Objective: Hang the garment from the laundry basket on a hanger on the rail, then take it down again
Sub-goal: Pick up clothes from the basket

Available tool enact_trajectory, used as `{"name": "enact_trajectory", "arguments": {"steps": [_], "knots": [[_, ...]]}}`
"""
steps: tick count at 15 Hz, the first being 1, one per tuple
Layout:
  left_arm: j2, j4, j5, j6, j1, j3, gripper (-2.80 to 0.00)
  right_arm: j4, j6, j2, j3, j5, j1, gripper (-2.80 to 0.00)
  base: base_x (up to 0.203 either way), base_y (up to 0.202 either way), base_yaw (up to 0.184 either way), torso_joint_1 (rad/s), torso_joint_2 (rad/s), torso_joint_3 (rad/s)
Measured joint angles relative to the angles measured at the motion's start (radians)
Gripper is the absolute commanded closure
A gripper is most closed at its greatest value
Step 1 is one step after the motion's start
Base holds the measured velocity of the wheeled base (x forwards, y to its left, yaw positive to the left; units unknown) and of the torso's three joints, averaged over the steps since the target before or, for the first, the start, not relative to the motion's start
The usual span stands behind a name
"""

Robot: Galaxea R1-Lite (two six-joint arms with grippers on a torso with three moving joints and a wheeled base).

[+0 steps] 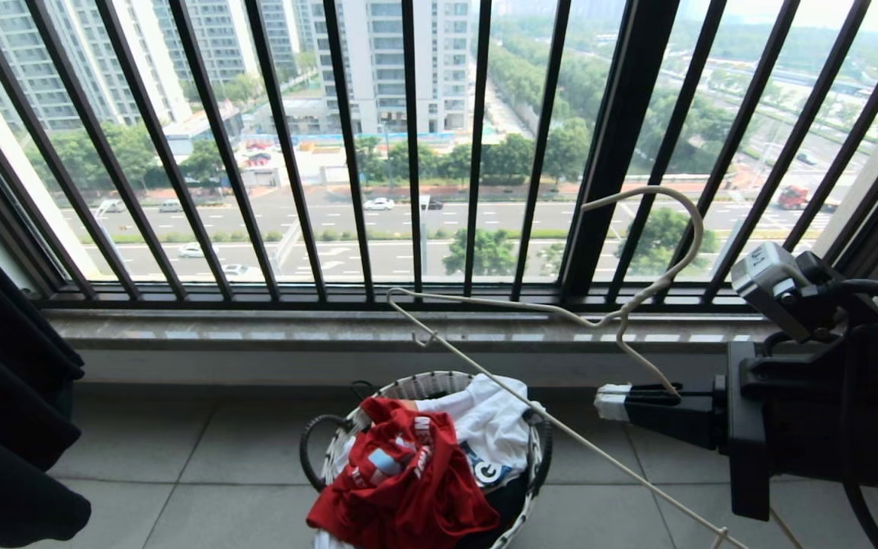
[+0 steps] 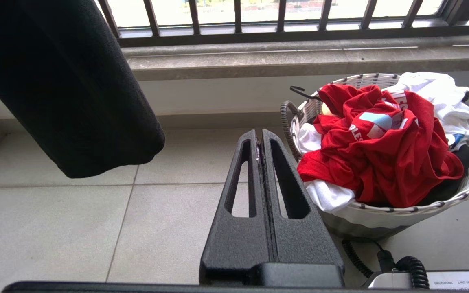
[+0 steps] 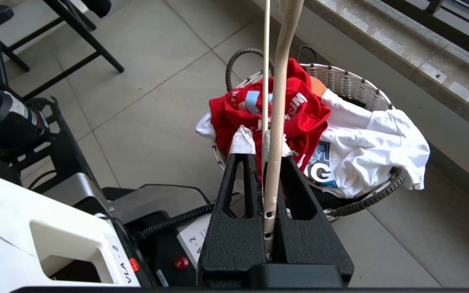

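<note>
My right gripper [image 3: 264, 144] is clamped on the hanger [image 1: 561, 313], its 2 tape-tipped fingers [image 3: 242, 140] pinching the cream wire's shoulder between them, so the wire runs straight out past my fingertips and the hook curls up above them against the window bars. My left gripper [image 2: 261, 136] holds nothing, its 2 black fingers pressed flat together and hovering above the grey floor tiles. Just beyond and below my right fingertips, and off to the side of my left ones, stands the laundry basket [image 2: 385, 209] on the floor, close under the stone sill. The garment [image 1: 408, 476], my red T-shirt, lies crumpled on top of the pile inside it, its white print partly showing, draped over the near rim. A white shirt [image 3: 364, 146] lies beside it, farther in. A black cloth [image 2: 59, 81] hangs apart from my left fingers. Farthest off stands the black window railing [image 1: 408, 152].
</note>
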Motion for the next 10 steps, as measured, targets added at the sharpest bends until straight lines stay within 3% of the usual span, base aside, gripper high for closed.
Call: {"name": "enact_trajectory", "arguments": {"steps": [10], "knots": [[0.0,0.0,0.0,0.0,0.0,0.0,0.0,-0.002,0.0,-0.001,-0.001,0.0,0.0,0.0,0.0,0.0,0.0,0.004,0.01,-0.197]]}}
